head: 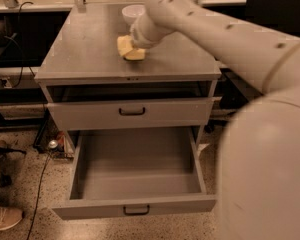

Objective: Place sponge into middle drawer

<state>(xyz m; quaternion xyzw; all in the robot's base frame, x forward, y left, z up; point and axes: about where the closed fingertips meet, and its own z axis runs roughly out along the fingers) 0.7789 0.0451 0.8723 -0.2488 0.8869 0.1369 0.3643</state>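
The sponge (pixel 127 49) is a small pale yellow block on the cabinet top (pixel 85 49), near the white bowl (pixel 130 11). The gripper (pixel 136 42) sits at it, hidden behind the arm's own wrist, so its grip cannot be told. The middle drawer (pixel 135 207) stands open.

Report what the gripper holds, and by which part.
Cannot be told. The gripper sits against the sponge on the cabinet top, but the arm covers the contact, so a hold is not confirmed.

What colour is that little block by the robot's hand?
Pale yellow: the sponge is at the gripper, over the cabinet top, seen in the camera view.
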